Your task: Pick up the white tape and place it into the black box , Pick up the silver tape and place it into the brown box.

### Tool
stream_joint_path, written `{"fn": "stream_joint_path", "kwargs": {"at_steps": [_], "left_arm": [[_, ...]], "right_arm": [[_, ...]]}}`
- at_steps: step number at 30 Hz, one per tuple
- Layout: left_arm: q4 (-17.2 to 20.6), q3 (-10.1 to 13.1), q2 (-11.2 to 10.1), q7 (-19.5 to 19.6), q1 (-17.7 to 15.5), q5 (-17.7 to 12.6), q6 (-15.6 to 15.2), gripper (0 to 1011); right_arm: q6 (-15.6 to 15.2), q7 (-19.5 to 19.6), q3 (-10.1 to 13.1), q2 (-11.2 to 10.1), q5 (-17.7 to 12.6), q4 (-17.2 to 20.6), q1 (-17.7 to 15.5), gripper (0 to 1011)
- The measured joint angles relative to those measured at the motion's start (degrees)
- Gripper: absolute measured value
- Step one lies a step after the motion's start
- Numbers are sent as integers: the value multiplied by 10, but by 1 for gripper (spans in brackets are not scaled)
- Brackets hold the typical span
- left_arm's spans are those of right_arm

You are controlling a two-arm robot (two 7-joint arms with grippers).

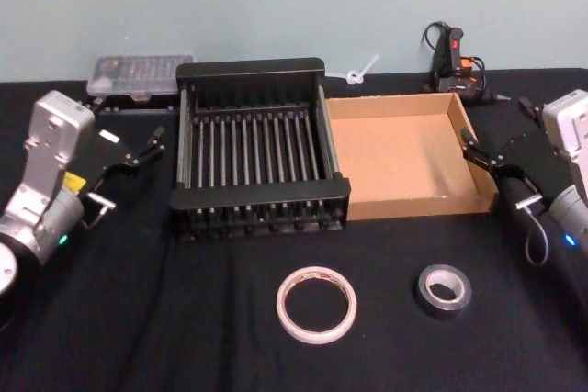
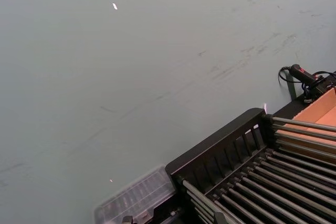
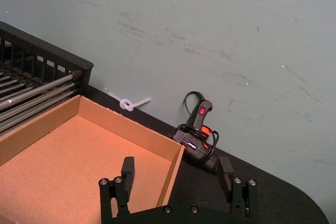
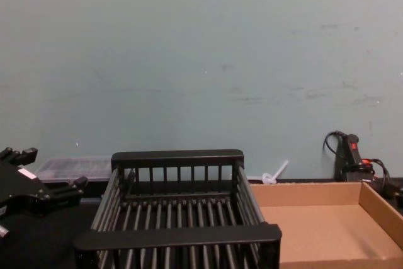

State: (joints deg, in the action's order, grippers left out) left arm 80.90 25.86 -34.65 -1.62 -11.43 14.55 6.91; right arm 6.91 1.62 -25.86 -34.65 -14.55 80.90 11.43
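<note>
Head view: my left pincer (image 1: 138,155) hangs open left of the black box (image 1: 256,71), my right pincer (image 1: 484,158) open beside the brown box (image 1: 395,200), leaving the near counter (image 1: 184,319) free, where white tape (image 1: 316,304) and silver tape (image 1: 446,290) lie flat.

white tape (image 1: 316,304) before black box (image 1: 260,147), silver tape (image 1: 446,290) right

On the black table (image 1: 184,319) lie white tape (image 1: 316,304), silver tape (image 1: 446,290), black box (image 1: 257,149) and brown box (image 1: 409,153).

Head cam looks down, chest cam level; both share black box (image 1: 259,140).
</note>
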Motion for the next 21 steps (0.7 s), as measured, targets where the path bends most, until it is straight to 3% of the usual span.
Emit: {"fn": "stream_joint_path", "kwargs": {"at_steps": [11,21], "left_arm": [[0,0,0,0,0,0,0,1001],[0,0,0,0,0,0,0,1001]], "right_arm": [[6,-18,13,5,-5,4,-9,1000],[4,-44,36,7,-31,36,-40,1000]]}}
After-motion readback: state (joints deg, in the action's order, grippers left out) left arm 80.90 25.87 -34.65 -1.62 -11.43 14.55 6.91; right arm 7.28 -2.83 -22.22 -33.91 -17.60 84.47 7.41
